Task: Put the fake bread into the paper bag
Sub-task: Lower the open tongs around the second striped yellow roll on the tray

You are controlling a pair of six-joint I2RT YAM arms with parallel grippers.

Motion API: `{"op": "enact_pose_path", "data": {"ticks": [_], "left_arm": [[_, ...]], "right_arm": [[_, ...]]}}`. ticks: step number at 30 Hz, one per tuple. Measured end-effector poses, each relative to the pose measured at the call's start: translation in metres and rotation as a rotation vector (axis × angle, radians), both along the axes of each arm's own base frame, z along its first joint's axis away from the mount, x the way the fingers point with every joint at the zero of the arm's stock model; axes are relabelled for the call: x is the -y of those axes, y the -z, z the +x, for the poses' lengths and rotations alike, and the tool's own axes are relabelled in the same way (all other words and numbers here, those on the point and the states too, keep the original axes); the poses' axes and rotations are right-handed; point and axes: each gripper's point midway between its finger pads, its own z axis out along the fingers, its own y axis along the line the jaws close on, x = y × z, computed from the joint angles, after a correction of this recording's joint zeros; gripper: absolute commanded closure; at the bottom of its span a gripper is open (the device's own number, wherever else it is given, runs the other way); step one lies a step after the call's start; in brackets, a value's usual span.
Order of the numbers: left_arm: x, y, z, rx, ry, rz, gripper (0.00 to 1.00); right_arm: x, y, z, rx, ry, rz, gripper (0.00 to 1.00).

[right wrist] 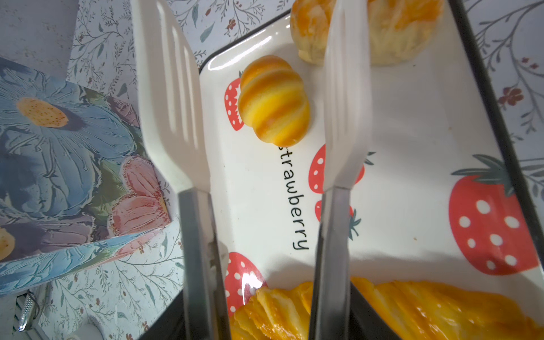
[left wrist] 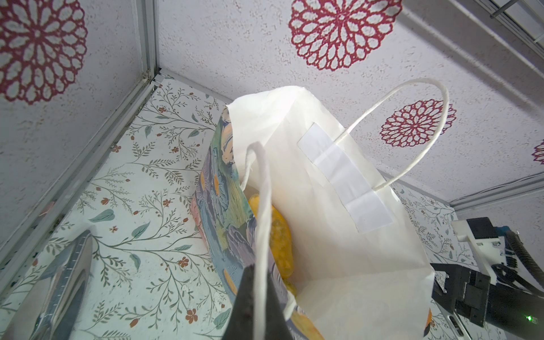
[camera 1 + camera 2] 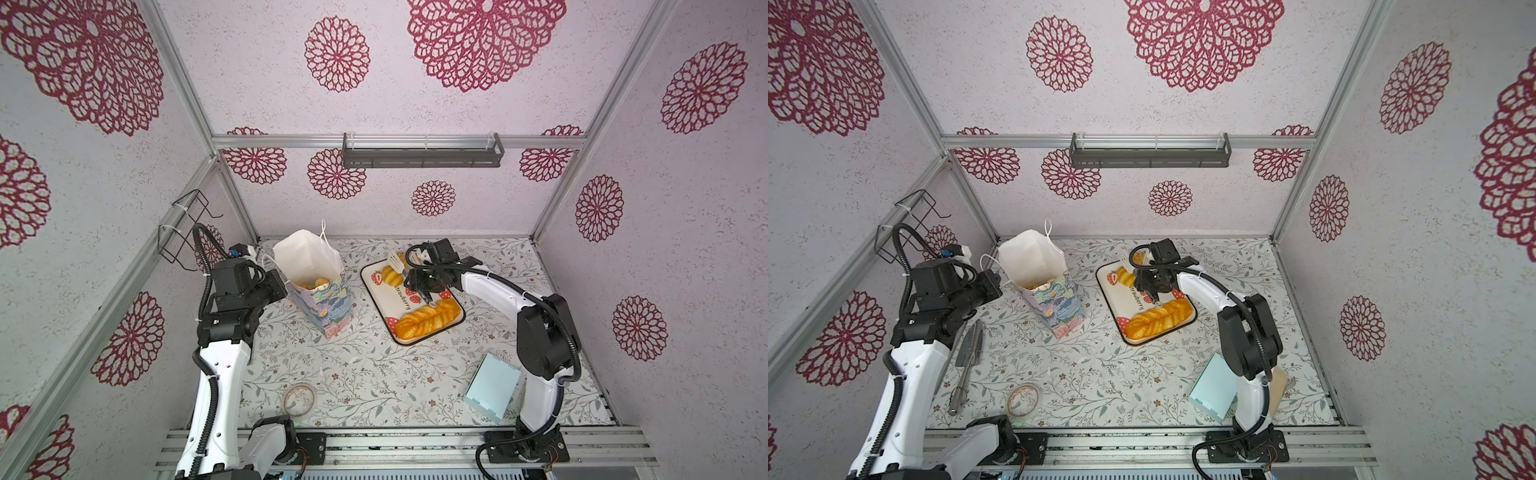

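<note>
The paper bag (image 3: 322, 309) (image 3: 1054, 309) stands open at the back left, white inside (image 2: 338, 235), with fake bread (image 3: 316, 284) (image 2: 279, 235) at its bottom. My left gripper (image 3: 286, 286) (image 2: 260, 276) is shut on the bag's near string handle (image 2: 263, 206). More fake bread lies on the strawberry tray (image 3: 370, 291) (image 1: 412, 132): a braided loaf (image 3: 430, 318) (image 3: 1158, 318) (image 1: 426, 309), a striped bun (image 3: 390, 275) (image 1: 273, 101) and a round bun (image 1: 397, 32). My right gripper (image 3: 417, 283) (image 1: 265, 326) is part open, holding white-tipped tongs (image 3: 395, 261) (image 1: 170, 103), whose tips stand apart above the tray on either side of the striped bun.
A pale blue flat box (image 3: 492, 388) lies at the front right by the right arm's base. A tape roll (image 3: 299, 400) sits at the front left. Metal utensils (image 3: 971, 345) lie under the left arm. A wire rack (image 3: 187, 228) hangs on the left wall.
</note>
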Motion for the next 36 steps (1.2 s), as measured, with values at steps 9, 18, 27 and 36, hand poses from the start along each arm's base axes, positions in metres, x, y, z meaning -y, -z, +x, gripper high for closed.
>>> {"op": "enact_pose_path", "data": {"ticks": [9, 18, 27, 36], "left_arm": [[0.0, 0.0, 0.0, 0.0, -0.001, 0.0, 1.0], [0.0, 0.0, 0.0, 0.0, -0.001, 0.0, 1.0], [0.0, 0.0, 0.0, 0.0, 0.0, 0.0, 1.0], [0.0, 0.0, 0.0, 0.0, 0.0, 0.0, 1.0]], "right_arm": [[-0.006, 0.018, -0.005, -0.038, -0.028, -0.042, 0.35], [-0.017, 0.02, -0.002, -0.027, -0.061, -0.079, 0.35], [-0.022, 0.024, 0.0, -0.012, -0.086, -0.165, 0.35], [-0.029, 0.035, -0.004, 0.003, -0.123, -0.281, 0.35]]}}
